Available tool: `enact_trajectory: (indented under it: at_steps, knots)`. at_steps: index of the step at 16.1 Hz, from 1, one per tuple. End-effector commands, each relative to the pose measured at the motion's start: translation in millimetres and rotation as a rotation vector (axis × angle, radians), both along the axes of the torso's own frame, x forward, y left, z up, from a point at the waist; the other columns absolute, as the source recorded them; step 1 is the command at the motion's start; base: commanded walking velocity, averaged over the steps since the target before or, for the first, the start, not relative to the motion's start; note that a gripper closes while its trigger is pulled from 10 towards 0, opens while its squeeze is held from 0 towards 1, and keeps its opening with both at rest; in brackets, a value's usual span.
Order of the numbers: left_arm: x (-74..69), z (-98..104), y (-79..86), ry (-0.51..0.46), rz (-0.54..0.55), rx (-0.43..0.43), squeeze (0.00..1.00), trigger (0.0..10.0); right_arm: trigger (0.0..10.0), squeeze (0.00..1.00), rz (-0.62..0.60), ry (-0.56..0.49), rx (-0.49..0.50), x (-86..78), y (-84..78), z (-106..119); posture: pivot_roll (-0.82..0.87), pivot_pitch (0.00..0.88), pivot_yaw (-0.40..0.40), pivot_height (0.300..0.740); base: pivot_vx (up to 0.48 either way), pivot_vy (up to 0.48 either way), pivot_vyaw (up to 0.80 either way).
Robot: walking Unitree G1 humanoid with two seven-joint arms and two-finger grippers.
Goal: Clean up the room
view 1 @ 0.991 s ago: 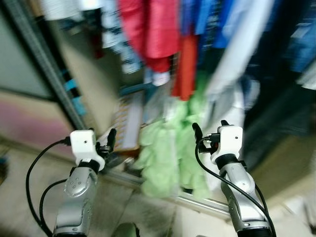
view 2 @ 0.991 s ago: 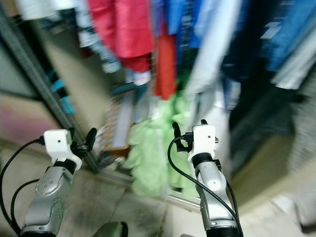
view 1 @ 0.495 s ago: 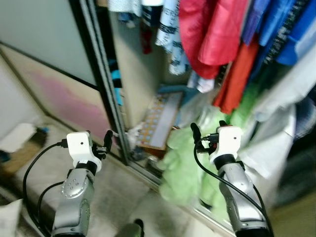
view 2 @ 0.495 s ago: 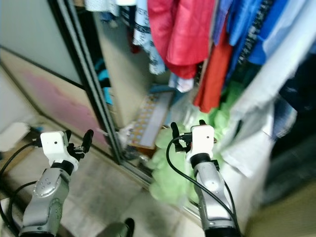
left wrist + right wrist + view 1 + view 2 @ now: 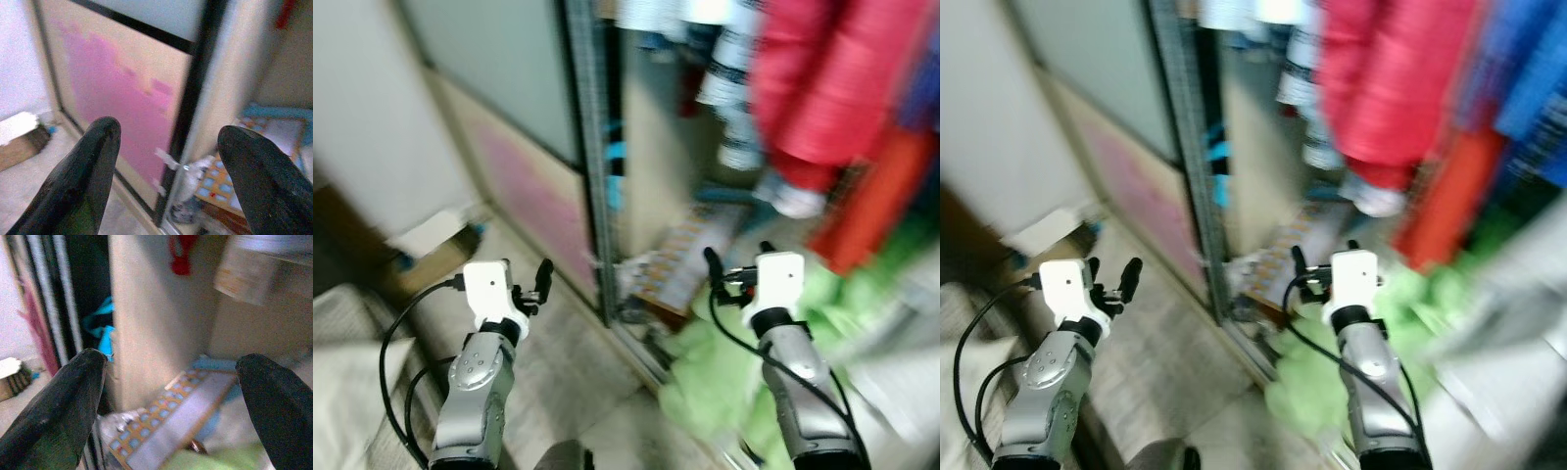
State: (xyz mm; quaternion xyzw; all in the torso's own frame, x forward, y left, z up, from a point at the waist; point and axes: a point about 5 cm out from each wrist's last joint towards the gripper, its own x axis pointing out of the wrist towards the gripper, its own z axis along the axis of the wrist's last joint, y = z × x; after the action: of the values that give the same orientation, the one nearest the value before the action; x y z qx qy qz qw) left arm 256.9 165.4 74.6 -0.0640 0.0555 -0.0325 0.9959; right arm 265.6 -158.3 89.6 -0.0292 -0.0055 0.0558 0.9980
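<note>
Both arms are raised in front of an open wardrobe. My left gripper (image 5: pixel 533 279) is open, holds nothing, and faces the black sliding-door frame (image 5: pixel 592 166) and its pink panel (image 5: pixel 122 103). My right gripper (image 5: pixel 737 257) is open and empty too, pointing into the wardrobe at a flat patterned box (image 5: pixel 166 426) leaning on the wardrobe floor. A pile of light green cloth (image 5: pixel 724 382) lies on the wardrobe sill, below the right arm. Red garments (image 5: pixel 822 88) and other clothes hang above. The eye views are blurred.
A small brown box with a white top (image 5: pixel 431 235) sits on the floor by the wall at left. A pale cushion or sofa edge (image 5: pixel 352 362) is at the lower left. Tiled floor (image 5: pixel 578 382) runs between the arms.
The camera has swung left: the wardrobe and clothes slid to the right of the picture, and the wall, door panel and floor box came into view. Both arms keep the same pose.
</note>
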Motion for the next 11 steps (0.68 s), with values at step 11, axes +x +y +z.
enact_trajectory:
  at_steps: [11]
  knots:
    - [4.7, -0.1, 5.0, 0.011, 0.02, 0.012, 0.0, 10.0, 10.0, 0.0, 0.02, -0.015, 0.006, 4.7, 7.5, 3.4, 0.0, 0.026, 0.008, 0.74, 0.0, 0.0, 0.8]
